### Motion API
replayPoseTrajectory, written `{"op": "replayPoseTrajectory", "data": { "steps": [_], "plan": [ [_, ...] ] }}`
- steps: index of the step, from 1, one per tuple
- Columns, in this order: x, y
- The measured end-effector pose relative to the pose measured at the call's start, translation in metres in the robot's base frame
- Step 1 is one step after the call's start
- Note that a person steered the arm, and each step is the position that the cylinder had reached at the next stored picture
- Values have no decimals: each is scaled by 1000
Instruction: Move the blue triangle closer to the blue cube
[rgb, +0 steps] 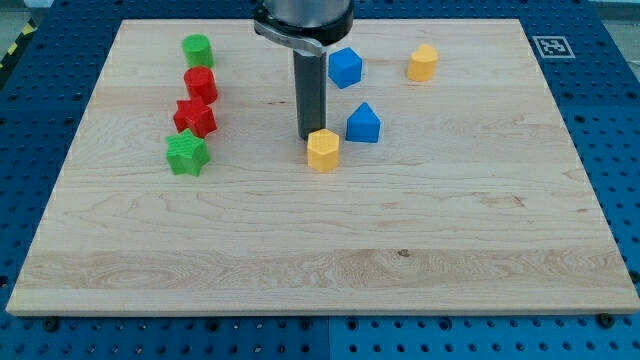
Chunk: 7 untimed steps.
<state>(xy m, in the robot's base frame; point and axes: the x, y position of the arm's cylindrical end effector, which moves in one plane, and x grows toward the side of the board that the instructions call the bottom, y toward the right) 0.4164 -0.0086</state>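
The blue triangle (363, 123) lies on the wooden board near the view's middle top. The blue cube (345, 67) sits above it, slightly to the left, with a gap between them. My tip (308, 137) stands just left of the blue triangle, a short gap away, and right above a yellow block (323, 150), touching or nearly touching its upper left edge. The rod rises from there to the arm at the view's top.
A second yellow block (423, 62) lies at the upper right. On the left, in a column, lie a green cylinder (197, 50), a red cylinder (201, 84), a red star (195, 117) and a green star (187, 153).
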Motion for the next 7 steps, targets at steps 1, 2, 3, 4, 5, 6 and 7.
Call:
{"op": "replayPoseTrajectory", "data": {
  "steps": [1,2,3,4,5,6,7],
  "plan": [
    [2,29],
    [13,43],
    [17,54],
    [17,75],
    [17,103],
    [17,111],
    [14,111]
  ]
}}
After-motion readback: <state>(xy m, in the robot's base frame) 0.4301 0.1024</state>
